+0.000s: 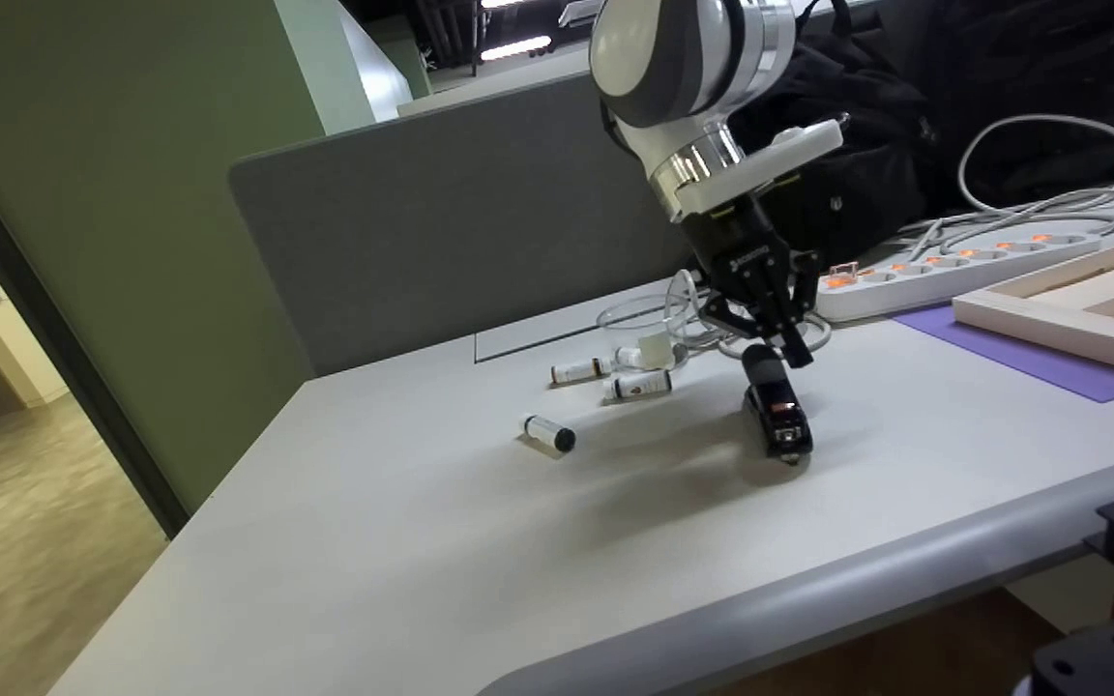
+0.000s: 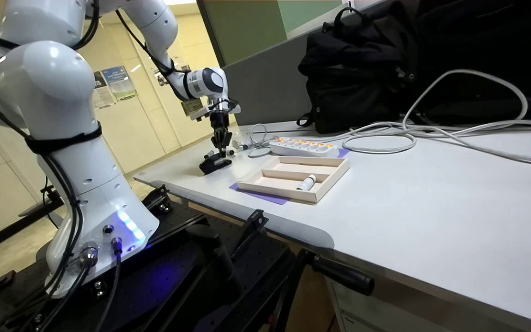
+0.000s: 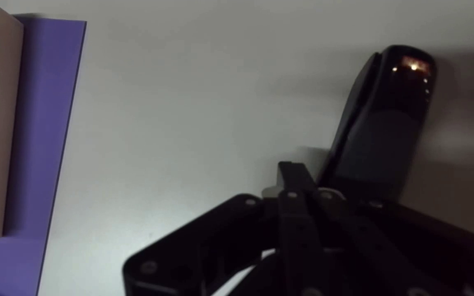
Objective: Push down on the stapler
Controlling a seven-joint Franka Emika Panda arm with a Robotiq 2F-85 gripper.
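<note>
Glossy black wedge-shaped stapler [image 1: 782, 420], reddish mark near one end: rests on the smooth white tabletop [image 1: 373, 541], right of centre in an exterior view; in the wrist view, upper right, aslant, marked end uppermost in the frame, opposite end hidden behind the black jointed gripper [image 1: 797, 356]

Gripper, as above: right of centre in an exterior view, pointing down, close to the stapler's unmarked end; jaws together; in the wrist view they show at the stapler's left edge, below mid-frame; whether they touch it, cannot tell

White and grey robot arm [image 2: 58, 78]: fills the left of an exterior view; black cables strapped along it, blue light strip on its base

Small white cylinder with a black end [image 1: 547, 432]: on its side near the centre of an exterior view

Further small white cylinders [image 1: 638, 386]: on their sides, higher and to the right in that frame

Pale beige divided tray [image 2: 279, 192]: centre of an exterior view; in its lower compartment, right end, a white cylinder with a dark ring [image 2: 307, 182]

Flat purple sheet [image 3: 45, 123]: under the tray; left of the wrist view

Long white power strip with orange switches [image 1: 963, 278]: right side of an exterior view

Looped pale grey cable [image 2: 466, 72]: upper right of an exterior view

Soft black backpack [image 2: 353, 78]: top, right of centre, in an exterior view
</note>
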